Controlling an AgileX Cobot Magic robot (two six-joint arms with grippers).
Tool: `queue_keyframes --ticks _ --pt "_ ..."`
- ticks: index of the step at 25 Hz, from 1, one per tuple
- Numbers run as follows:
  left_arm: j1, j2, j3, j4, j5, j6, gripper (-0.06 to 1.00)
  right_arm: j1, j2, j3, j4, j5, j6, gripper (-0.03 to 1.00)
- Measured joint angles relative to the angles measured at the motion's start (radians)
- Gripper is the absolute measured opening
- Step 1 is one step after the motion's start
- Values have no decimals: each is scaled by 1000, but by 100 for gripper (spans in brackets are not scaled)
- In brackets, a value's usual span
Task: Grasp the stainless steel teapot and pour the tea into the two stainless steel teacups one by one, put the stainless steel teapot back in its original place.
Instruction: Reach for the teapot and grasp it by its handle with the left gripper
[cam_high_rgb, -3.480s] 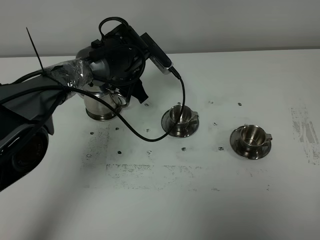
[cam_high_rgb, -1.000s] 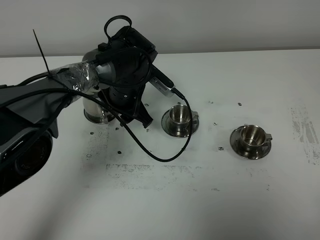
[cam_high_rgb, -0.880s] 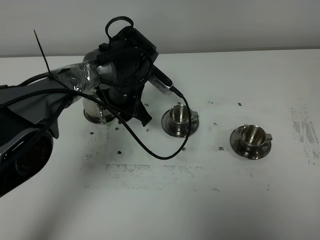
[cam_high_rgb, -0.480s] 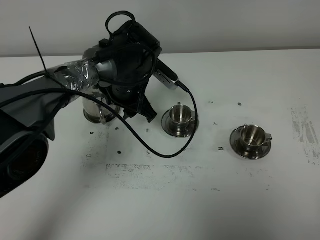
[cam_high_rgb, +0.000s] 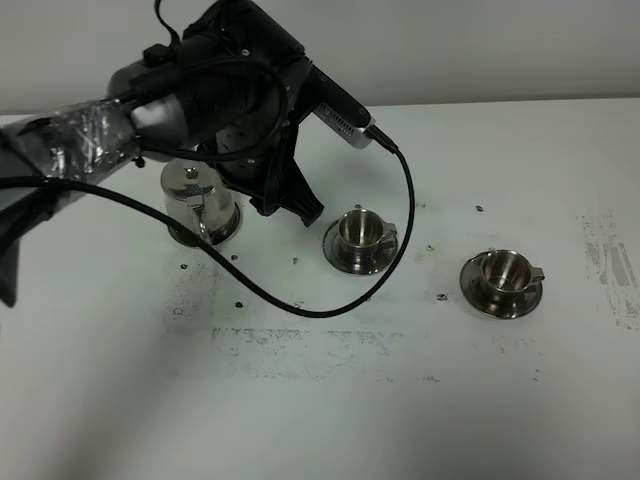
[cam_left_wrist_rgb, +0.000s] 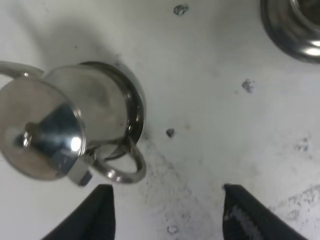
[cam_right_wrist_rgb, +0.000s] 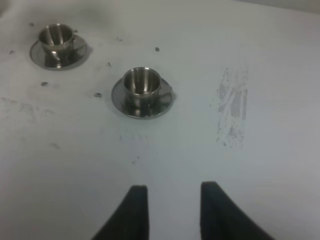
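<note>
On the white bench (cam_high_rgb: 420, 400) there are one pot, one dish, two cups, two saucers and two tools.

Farthest left, at about ten o'clock on the bench, the one shiny rounded stainless steel teapot (cam_high_rgb: 200, 205) with a knobbed lid stands upright on the one round shiny steel dish (cam_high_rgb: 222, 236). It is gripped by nothing. In the left wrist view its loop handle (cam_left_wrist_rgb: 122, 169) is just beside one black finger, but apart from it.

At three o'clock of the pot hangs the left tool (cam_high_rgb: 288, 212). It is released, with its fingers spread wide over bare bench.

Next to the right, just at three o'clock of that tool, the first small shiny steel teacup (cam_high_rgb: 358, 230) sits on its round steel saucer (cam_high_rgb: 340, 260). The second small shiny steel teacup (cam_high_rgb: 500, 270) sits at about four o'clock of the first, on its own round steel saucer (cam_high_rgb: 480, 296). The two are well apart.

Only its own wrist view shows the right tool (cam_right_wrist_rgb: 172, 210). Its two fingers stand a little apart, with nothing between them. The second cup is at eleven o'clock ahead of it.
</note>
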Motion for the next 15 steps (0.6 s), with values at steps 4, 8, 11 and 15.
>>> queue_keyframes --ticks 4,8,11,15 --pt "6 -98 172 0 -107 5 46 0 0 0 0 0 0 24" --pt "42 -140 346 -3 -276 60 46 0 0 0 0 0 0 24" --pt "77 -141 455 -4 -415 77 46 0 0 0 0 0 0 24" --pt "112 -141 541 -6 -614 79 46 0 0 0 0 0 0 24"
